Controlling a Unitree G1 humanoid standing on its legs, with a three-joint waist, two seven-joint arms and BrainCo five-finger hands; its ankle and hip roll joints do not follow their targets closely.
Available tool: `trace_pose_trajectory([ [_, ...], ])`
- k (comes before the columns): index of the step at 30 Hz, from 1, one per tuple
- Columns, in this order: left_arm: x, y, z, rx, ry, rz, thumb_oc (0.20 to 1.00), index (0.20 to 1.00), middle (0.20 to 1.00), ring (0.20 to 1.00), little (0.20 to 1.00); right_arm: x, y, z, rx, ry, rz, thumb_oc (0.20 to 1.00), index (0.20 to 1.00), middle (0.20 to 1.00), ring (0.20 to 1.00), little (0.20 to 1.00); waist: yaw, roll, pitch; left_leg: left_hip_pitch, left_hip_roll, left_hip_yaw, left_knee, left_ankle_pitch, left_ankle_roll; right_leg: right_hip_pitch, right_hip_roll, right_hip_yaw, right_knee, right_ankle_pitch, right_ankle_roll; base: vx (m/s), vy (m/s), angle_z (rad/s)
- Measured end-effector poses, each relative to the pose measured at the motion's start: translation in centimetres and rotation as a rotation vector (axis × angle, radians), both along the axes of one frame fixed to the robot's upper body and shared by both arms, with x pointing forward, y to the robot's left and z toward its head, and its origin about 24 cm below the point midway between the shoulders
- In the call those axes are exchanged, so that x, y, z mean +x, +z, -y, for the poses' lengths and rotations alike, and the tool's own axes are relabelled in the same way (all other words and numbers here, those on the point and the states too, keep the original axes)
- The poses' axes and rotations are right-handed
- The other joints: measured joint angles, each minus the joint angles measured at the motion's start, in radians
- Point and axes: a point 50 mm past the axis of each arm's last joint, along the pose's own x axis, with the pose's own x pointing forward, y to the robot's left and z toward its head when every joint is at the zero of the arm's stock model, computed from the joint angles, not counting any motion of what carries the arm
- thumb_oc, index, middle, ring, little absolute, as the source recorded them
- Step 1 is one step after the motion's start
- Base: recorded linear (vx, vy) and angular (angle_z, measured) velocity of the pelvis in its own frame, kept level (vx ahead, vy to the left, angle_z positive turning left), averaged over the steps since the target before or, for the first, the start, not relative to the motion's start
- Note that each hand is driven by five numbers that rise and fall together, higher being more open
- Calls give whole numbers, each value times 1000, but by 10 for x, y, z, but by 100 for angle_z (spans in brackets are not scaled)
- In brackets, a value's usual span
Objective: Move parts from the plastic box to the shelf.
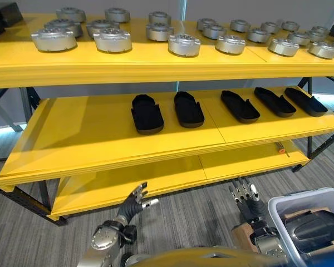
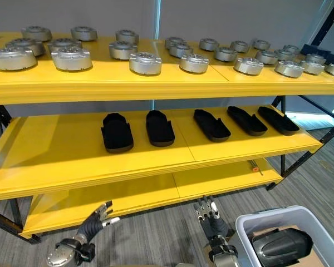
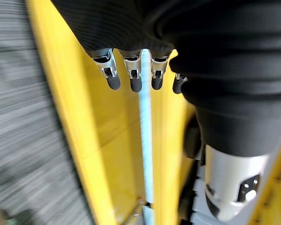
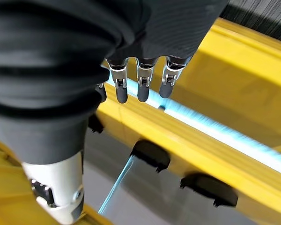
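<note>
Yellow shelf (image 1: 100,139) holds flat black parts (image 1: 147,113), round metal castings (image 1: 184,44).

This looks like a workshop or factory storeroom. A yellow metal shelf (image 1: 117,139) on dark steel legs runs from nine o'clock to three o'clock. Its top board carries rows of round silver metal parts (image 1: 184,45) from eleven to two o'clock; the middle board holds a line of black moulded parts (image 1: 147,114) around the centre. Grey carpet tiles (image 1: 195,217) cover the floor, and a plastic box (image 1: 278,210) with another black part stands at five o'clock.
</note>
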Motion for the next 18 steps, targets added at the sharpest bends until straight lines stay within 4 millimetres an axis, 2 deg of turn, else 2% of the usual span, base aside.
trace_pose_trajectory([
  [4,-2,-6,10,-70,41,-10,1000,1000,1000,1000,1000,-6,-8,6,-29,-22,-63,1000,1000,1000,1000,1000,-10,15,-18,12,5,0,0,-1,1,13,11,0,-3,0,-1,-38,-6,-1],
  [7,-2,-8,15,-93,58,-7,1000,1000,1000,1000,1000,-8,-11,4,-38,-28,-91,1000,1000,1000,1000,1000,-10,19,-26,14,29,-6,-5,-8,4,9,26,2,24,-20,-11,-12,-63,-3],
  [13,-1,-10,22,-112,53,-11,1000,1000,1000,1000,1000,3,-8,1,-36,-36,-73,1000,1000,1000,1000,1000,-22,49,-50,-3,44,-31,-6,-19,27,-39,53,7,81,-44,-33,-16,-58,-3],
  [15,0,-9,20,-104,49,-2,1000,1000,1000,1000,1000,8,-4,-1,-60,-12,-59,1000,1000,1000,1000,1000,-31,57,-42,-11,52,-34,-5,-11,52,-66,60,14,119,-58,-38,-51,-100,-15],
  [16,3,-8,20,-100,46,10,1000,1000,1000,1000,1000,14,2,-2,-96,23,-38,1000,1000,1000,1000,1000,-43,73,-18,-18,56,-27,5,-6,79,-105,77,34,165,-74,-48,-45,-111,-27],
  [17,12,-3,23,-112,38,41,1000,1000,1000,1000,1000,18,6,6,-129,26,-23,1000,1000,1000,1000,1000,-58,96,24,-26,68,-28,12,-13,95,-126,88,35,200,-81,-55,-63,-158,-25],
  [18,15,-1,23,-111,35,54,1000,1000,1000,1000,1000,21,11,10,-150,30,-9,1000,1000,1000,1000,1000,-65,104,45,-33,75,-31,14,-15,107,-142,97,40,219,-90,-65,-40,-143,-19],
])
